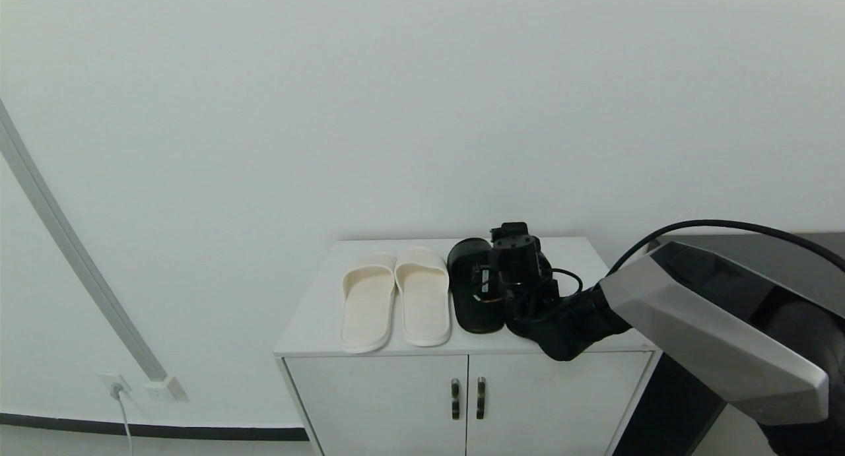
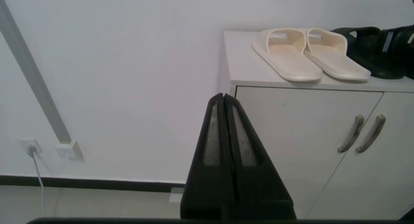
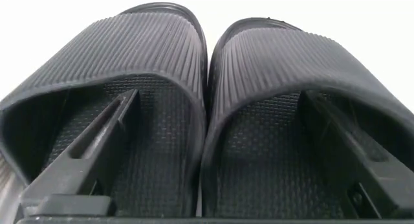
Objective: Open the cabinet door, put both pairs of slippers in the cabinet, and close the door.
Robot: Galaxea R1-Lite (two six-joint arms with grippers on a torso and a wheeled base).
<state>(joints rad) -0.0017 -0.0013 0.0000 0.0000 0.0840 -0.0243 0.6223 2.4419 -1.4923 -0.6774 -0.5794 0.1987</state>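
A pair of cream slippers [image 1: 395, 297] and a pair of black slippers [image 1: 472, 291] lie side by side on top of the white cabinet [image 1: 310, 327]. Its two doors [image 1: 383, 403] are shut, with the handles [image 1: 467, 398] meeting in the middle. My right gripper [image 1: 505, 271] hovers over the black pair. In the right wrist view it [image 3: 220, 98] is open, with one finger [image 3: 97, 136] inside each black slipper [image 3: 129, 56] and the two inner sides between them. My left gripper [image 2: 224, 98] is shut on nothing, low and to the left of the cabinet door [image 2: 291, 140].
A grey conduit [image 1: 66, 245] slants down the wall to a socket with a plugged cable [image 1: 115, 385] left of the cabinet. A dark surface [image 1: 818, 245] lies to the cabinet's right. The wall stands directly behind the cabinet.
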